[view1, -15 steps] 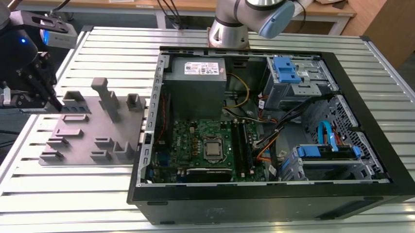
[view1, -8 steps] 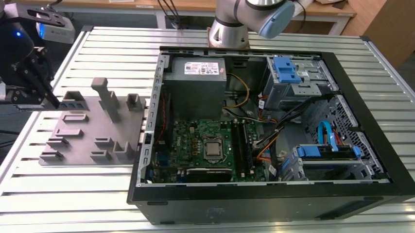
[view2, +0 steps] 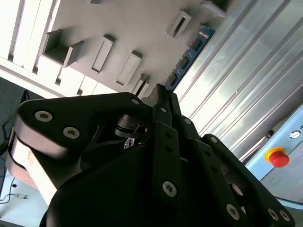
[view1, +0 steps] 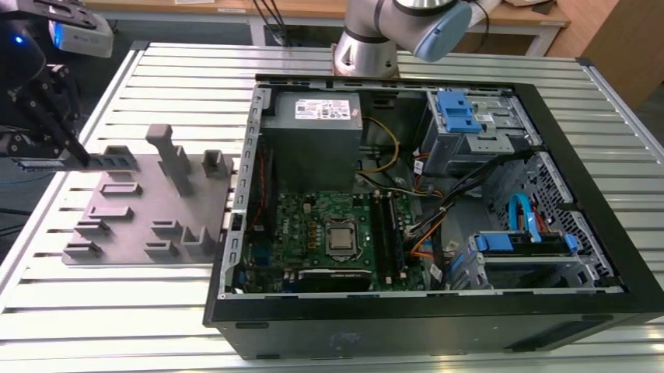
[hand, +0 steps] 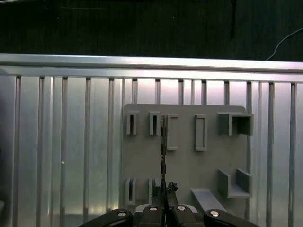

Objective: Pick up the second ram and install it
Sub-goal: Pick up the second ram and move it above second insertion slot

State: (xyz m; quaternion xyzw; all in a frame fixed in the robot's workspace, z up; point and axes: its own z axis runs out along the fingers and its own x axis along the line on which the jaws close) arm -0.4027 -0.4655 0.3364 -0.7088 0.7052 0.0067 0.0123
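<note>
The second ram (view1: 110,162), a thin dark blue stick, sticks out from my gripper (view1: 75,158) at the exterior view's left, over the far end of the grey fixture block (view1: 145,210). The fingers are shut on the middle of it. In the second wrist view the ram (view2: 191,53) shows its blue face and chips beyond the fingertips (view2: 161,94). In the first wrist view the ram (hand: 163,146) is seen edge-on, running from my gripper (hand: 164,191) across the fixture block (hand: 184,165). The green motherboard (view1: 322,229) lies inside the open computer case (view1: 415,299).
The case stands on a slatted aluminium table (view1: 176,85). It holds a power supply (view1: 311,132), blue drive cages (view1: 462,116) and loose cables (view1: 436,210). A tall post rises from the fixture block. The arm's base (view1: 363,47) stands behind the case. A red stop button (view2: 278,157) sits off the table.
</note>
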